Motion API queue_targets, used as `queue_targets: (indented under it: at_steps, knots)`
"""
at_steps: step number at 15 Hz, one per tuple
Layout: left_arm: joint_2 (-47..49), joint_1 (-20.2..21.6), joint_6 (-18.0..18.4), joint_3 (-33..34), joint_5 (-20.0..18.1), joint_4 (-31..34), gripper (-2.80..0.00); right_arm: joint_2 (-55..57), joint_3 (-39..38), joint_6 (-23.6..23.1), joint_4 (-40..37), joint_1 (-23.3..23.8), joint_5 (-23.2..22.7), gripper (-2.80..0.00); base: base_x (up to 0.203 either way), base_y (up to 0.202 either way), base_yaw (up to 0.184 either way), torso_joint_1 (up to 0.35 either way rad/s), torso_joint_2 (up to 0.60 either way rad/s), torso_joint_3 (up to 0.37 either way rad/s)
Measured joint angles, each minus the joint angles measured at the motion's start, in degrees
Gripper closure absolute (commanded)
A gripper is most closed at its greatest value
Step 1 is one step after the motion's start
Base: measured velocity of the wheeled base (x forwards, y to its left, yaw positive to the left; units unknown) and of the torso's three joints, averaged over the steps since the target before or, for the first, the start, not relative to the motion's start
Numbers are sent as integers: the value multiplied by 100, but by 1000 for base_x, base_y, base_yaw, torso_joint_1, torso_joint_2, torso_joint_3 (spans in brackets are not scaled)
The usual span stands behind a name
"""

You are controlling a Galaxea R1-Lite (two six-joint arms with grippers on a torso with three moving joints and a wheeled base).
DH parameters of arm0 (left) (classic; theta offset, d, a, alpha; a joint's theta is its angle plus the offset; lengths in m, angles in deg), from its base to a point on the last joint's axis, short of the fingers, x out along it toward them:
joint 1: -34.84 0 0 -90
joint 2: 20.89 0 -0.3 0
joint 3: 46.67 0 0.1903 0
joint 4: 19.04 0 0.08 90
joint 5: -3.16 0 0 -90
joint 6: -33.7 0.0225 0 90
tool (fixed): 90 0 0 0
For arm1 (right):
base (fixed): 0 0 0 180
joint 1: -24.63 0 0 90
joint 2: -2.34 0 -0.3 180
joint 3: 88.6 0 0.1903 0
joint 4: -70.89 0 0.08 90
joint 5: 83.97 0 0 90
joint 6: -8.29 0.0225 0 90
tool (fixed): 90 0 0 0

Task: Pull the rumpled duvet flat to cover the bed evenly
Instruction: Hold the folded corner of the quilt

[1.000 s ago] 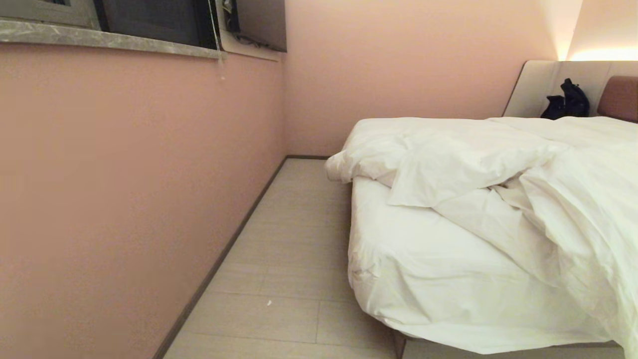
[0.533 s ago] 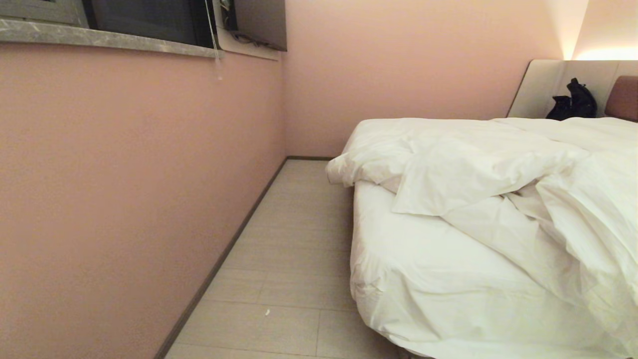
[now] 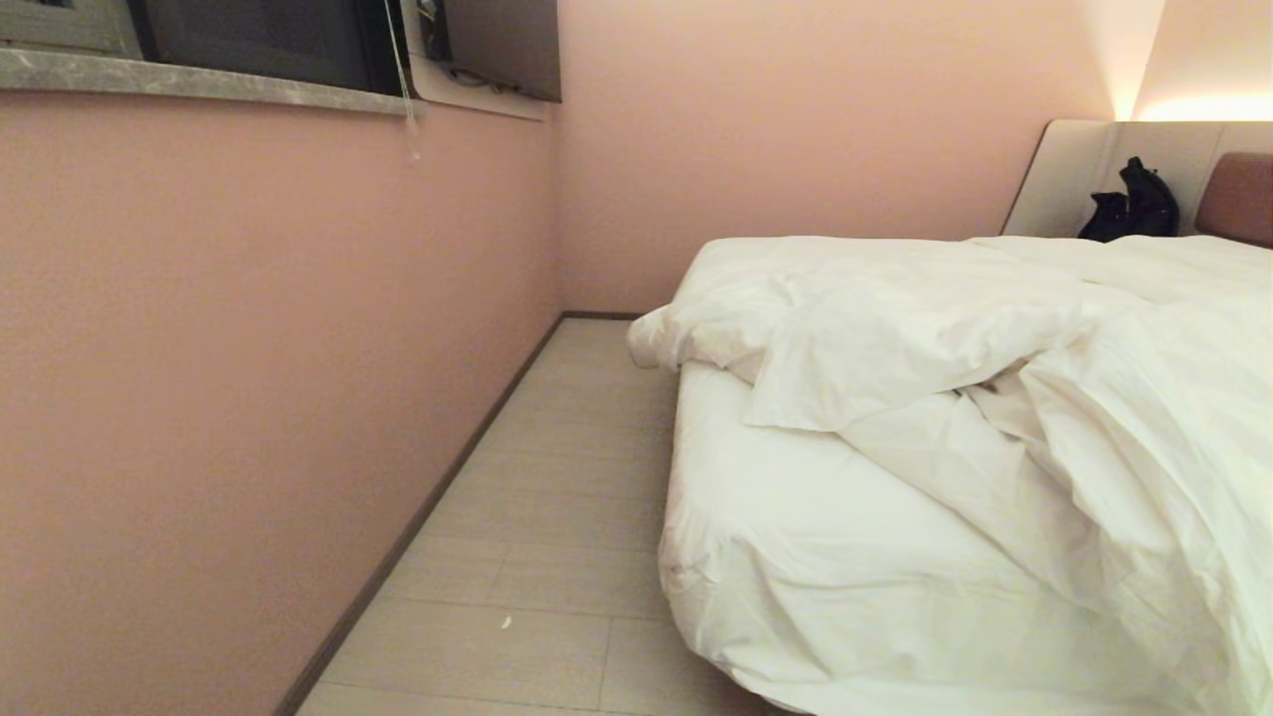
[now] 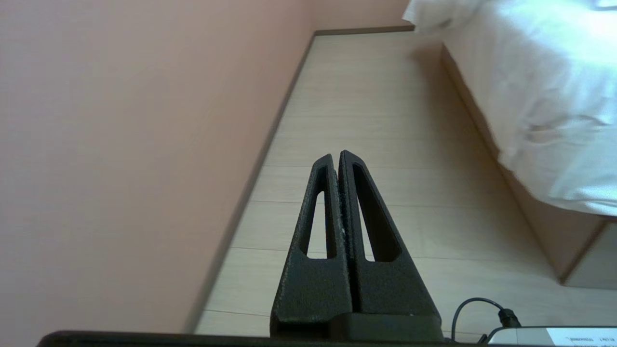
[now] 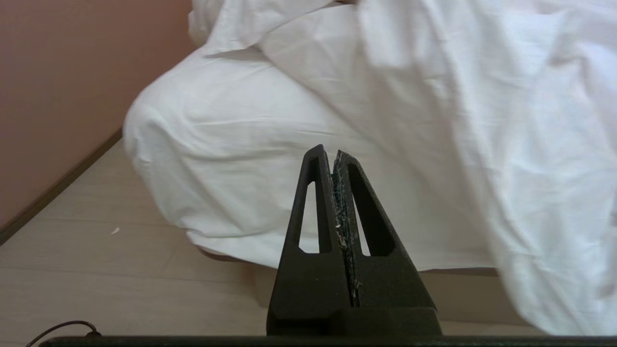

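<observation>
Two end effectors, both clenched and both empty. The left end effector points along the bare floor of the aisle between the pink wall and the bed; in its own view the mattress edge lies off at about two o'clock, apart from the tips. The right end effector faces the near corner of the bed head-on, with white fabric filling its view from ten o'clock round to three o'clock. Neither touches cloth.

In the head view the duvet is heaped on the bed, bunched from roughly twelve to four o'clock of the frame, with a folded-back flap at centre and a thick fold running down toward the near right edge. The sheeted mattress is exposed at the near left corner, around six o'clock. A dark object stands against the headboard panel at about two o'clock.

Assessment: the right arm is the nearer to the duvet. The hanging fold in its view, at about two o'clock from the tips, is the closer purchase. The duvet's bulk lies toward the headboard and right side, so the pull would need to run toward the bare near-left corner. The right end effector must release before any grasp. Work on the duvet not yet begun.
</observation>
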Motion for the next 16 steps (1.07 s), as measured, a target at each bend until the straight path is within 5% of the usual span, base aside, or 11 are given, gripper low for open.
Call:
queue_targets:
  at_steps: [16]
  knots:
    - [0,0,159,0,-6,6,0,0,0,9,2,-2,1,0,0,-193,0,4,3,3]
